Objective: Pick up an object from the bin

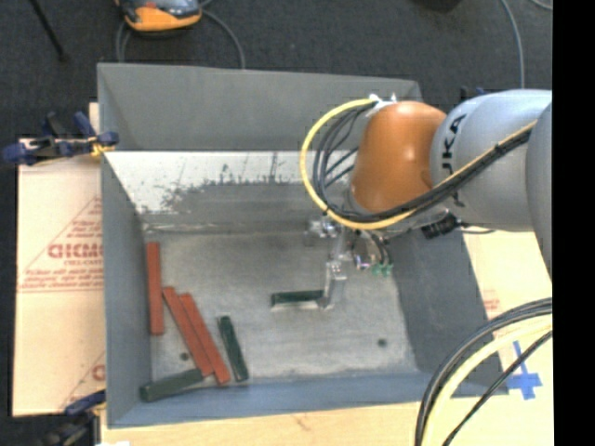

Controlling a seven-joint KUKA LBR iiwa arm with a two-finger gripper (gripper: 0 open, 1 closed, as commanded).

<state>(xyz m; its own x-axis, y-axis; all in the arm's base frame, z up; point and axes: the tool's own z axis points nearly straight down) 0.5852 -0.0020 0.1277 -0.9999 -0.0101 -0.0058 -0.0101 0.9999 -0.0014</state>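
A dark green stick (296, 298) lies near the middle of the bin (409, 342) floor. It is a short, narrow, straight-edged bar, lying roughly level across the view and apart from everything else. The gripper (330, 294) is down at its right end; whether it is clenched on the stick or released cannot be told. Well to the left lie three red sticks (191, 328) and two more green sticks (232, 348) — a loose cluster by the bin's lower left corner.
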